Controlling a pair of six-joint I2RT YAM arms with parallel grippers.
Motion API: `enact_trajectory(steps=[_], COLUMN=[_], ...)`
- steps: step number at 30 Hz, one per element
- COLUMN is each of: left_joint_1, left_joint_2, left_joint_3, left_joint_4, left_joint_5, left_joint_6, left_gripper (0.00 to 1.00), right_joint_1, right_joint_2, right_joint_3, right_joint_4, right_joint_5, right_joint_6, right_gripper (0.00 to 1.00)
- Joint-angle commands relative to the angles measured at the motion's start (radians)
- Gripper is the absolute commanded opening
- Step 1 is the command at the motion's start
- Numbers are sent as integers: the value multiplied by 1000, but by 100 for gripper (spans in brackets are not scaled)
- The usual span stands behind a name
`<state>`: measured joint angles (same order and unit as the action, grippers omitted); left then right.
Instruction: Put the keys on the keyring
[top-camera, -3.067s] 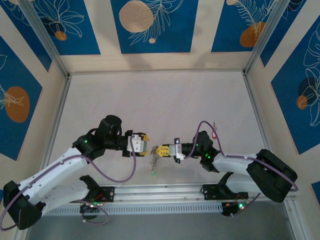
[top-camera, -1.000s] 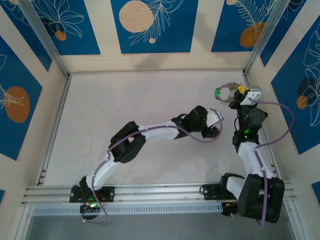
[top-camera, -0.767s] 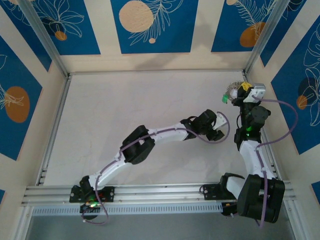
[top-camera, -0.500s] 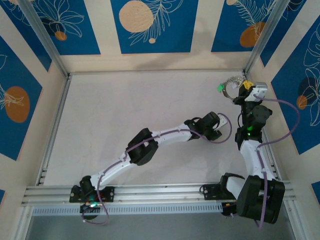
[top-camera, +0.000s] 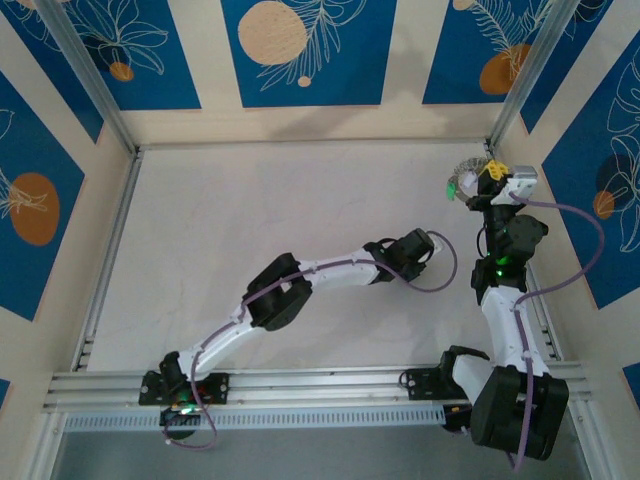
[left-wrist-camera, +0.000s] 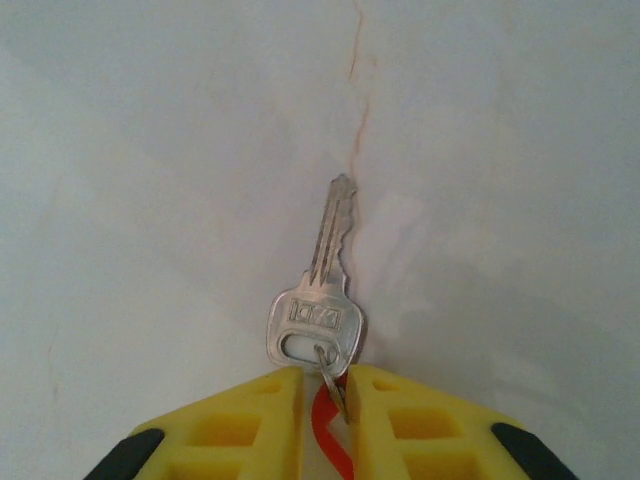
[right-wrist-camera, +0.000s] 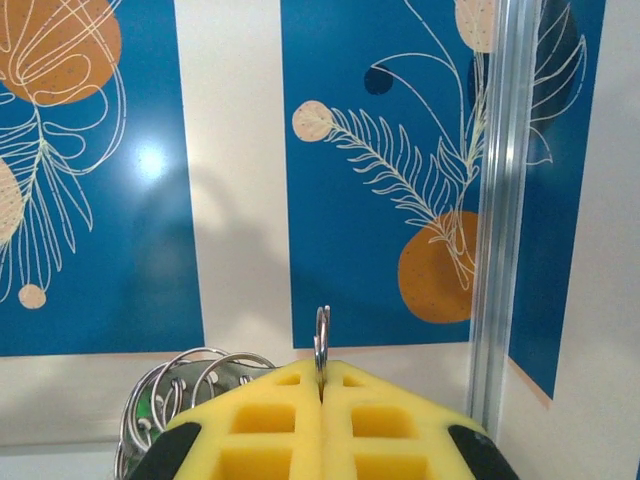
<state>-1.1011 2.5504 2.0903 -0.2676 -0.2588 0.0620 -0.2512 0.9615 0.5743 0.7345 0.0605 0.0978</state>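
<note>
A silver key (left-wrist-camera: 312, 300) lies flat on the pale table, blade pointing away from me. Its small split ring and red tag (left-wrist-camera: 330, 425) sit between the yellow fingers of my left gripper (left-wrist-camera: 325, 390), which is still part open around them. In the top view the left gripper (top-camera: 430, 246) is pressed down at the right middle of the table and hides the key. My right gripper (right-wrist-camera: 321, 385) is shut on the keyring (right-wrist-camera: 321, 335), seen edge-on. It holds the keyring (top-camera: 467, 176) high near the back right corner, where a green tag (top-camera: 452, 190) hangs from it.
An aluminium corner post (right-wrist-camera: 500, 200) stands just right of the right gripper, with blue patterned wall panels (right-wrist-camera: 380, 150) behind. More wire loops (right-wrist-camera: 190, 385) hang left of the right fingers. A thin crack (left-wrist-camera: 360, 100) runs across the table beyond the key.
The left jaws have partly closed around the key's ring and red tag. The right gripper has risen and moved from the middle of the table to the back right corner with the keyring.
</note>
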Motion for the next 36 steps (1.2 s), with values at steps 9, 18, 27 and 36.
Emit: enact_trajectory(steps=[9,18,27,36], left_joint_1=[59,143,228,393], left_joint_2=[-328,-614,-895,-1075], left_joint_3=[-623,-1038,-1144,-1168], left_joint_4=[36,32,-238,-334], left_joint_5=[31,12,-26,382], left_joint_6=[-9,-91,-230,-403], left_gripper=[19,19,28,29], right_joint_1=[79,259,376,386], right_joint_2=[-35,-15,-15,-47], right_joint_3=[8,-20,-66,-88], right_joint_4=[0,-14,-5,-51], right_joint_5=[-74,-110,-184,-220], right_joint_6=[9,-81,-134,-153], right_gripper=[0,0,0,0])
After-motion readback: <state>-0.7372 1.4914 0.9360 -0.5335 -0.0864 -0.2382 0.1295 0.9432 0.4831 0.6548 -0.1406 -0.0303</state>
